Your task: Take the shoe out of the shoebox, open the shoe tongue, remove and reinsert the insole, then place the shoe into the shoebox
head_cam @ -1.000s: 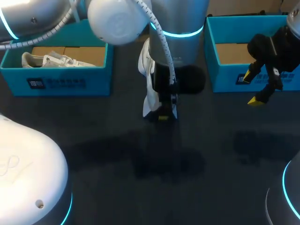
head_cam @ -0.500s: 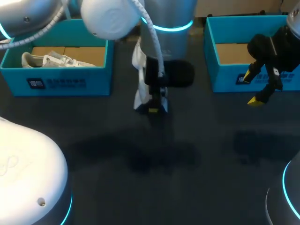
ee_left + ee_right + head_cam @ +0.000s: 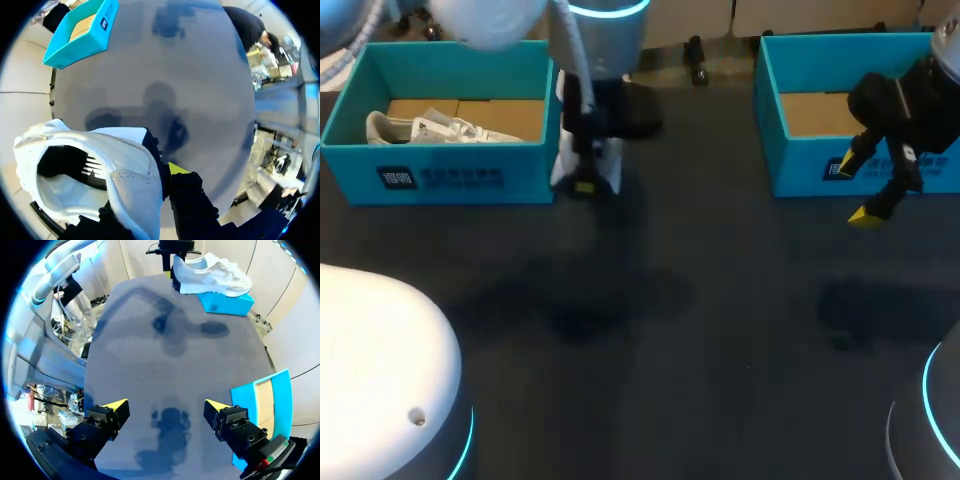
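as my left gripper (image 3: 164, 176) is clamped on the white shoe (image 3: 125, 170) at its heel, just beside the left shoebox (image 3: 450, 178), i judge it light and soft-walled. my right gripper (image 3: 167, 407) hangs spread, empty.

Head camera looks down; both wrist cameras see the shoe (image 3: 210, 270).

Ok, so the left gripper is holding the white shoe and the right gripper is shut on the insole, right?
Not quite. The right gripper is open and empty; the right wrist view shows only table between its yellow tips. The left gripper does hold the white shoe.
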Controlling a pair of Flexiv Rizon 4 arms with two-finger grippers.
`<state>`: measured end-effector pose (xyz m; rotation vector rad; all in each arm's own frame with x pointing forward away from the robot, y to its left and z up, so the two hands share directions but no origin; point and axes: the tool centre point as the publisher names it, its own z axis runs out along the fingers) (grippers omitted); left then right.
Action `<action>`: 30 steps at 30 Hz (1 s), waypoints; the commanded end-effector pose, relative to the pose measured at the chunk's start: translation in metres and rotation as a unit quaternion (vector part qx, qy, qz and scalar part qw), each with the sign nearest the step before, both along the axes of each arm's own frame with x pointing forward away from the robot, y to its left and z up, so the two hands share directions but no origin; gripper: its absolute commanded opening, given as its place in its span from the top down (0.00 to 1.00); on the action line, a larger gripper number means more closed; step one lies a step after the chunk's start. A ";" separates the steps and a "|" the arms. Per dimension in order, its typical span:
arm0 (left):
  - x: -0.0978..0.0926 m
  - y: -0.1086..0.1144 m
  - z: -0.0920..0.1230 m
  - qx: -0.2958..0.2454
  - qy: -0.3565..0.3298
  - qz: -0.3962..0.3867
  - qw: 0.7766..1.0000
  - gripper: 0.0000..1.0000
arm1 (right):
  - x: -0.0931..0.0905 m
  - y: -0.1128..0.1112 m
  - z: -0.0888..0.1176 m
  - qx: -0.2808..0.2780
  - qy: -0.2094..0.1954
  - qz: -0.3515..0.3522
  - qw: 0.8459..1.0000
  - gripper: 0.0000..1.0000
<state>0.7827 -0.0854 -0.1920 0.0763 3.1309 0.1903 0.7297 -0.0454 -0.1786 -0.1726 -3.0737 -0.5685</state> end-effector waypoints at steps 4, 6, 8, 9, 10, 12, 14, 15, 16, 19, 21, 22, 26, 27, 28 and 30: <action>0.023 0.064 0.012 -0.054 0.029 -0.011 0.998 1.00 | 0.001 0.001 -0.001 -0.002 0.001 0.000 1.000 0.00; 0.032 0.081 0.014 -0.057 0.036 -0.017 0.998 1.00 | 0.001 0.001 -0.001 -0.002 0.001 0.000 1.000 0.00; 0.039 0.095 0.014 -0.056 0.043 -0.029 0.997 1.00 | 0.001 0.001 -0.001 -0.002 0.001 0.000 1.000 0.00; 0.042 0.100 0.014 -0.054 0.047 -0.034 0.997 1.00 | 0.001 0.001 -0.001 -0.002 0.001 0.000 1.000 0.00; 0.044 0.107 0.014 -0.054 0.046 -0.037 0.997 1.00 | 0.001 0.001 -0.001 -0.002 0.001 0.000 1.000 0.00; 0.051 0.118 0.013 -0.052 0.048 -0.035 0.997 1.00 | 0.001 0.001 -0.001 -0.002 0.001 0.000 1.000 0.00; 0.056 0.125 0.013 -0.048 0.044 -0.035 0.997 1.00 | 0.001 0.001 -0.001 -0.002 0.001 0.000 1.000 0.00; 0.059 0.132 0.013 -0.046 0.041 -0.036 0.997 1.00 | 0.001 0.001 -0.001 -0.002 0.001 0.000 1.000 0.00; 0.063 0.138 0.013 -0.045 0.042 -0.036 0.997 1.00 | 0.001 0.001 -0.001 -0.002 0.001 0.000 1.000 0.00; 0.077 0.157 0.012 -0.039 0.047 -0.020 0.998 1.00 | 0.001 0.001 -0.001 -0.002 0.001 0.000 1.000 0.00; 0.086 0.171 0.011 -0.041 0.049 -0.014 0.998 1.00 | 0.001 0.001 -0.001 -0.002 0.001 0.000 1.000 0.00; 0.090 0.178 0.010 -0.042 0.051 -0.015 0.998 1.00 | 0.001 0.001 -0.001 -0.002 0.001 0.000 1.000 0.00; 0.105 0.199 0.008 -0.042 0.048 0.001 0.998 1.00 | 0.001 0.001 -0.001 -0.002 0.001 0.000 1.000 0.00; 0.112 0.207 0.007 -0.042 0.050 0.016 0.998 1.00 | 0.001 0.001 -0.001 -0.002 0.001 0.000 1.000 0.00; 0.115 0.212 0.007 -0.042 0.049 0.014 0.998 1.00 | 0.001 0.001 -0.001 -0.002 0.001 0.000 1.000 0.00; 0.121 0.221 0.006 -0.038 0.045 0.009 0.998 1.00 | 0.001 0.001 -0.001 -0.002 0.001 0.000 1.000 0.00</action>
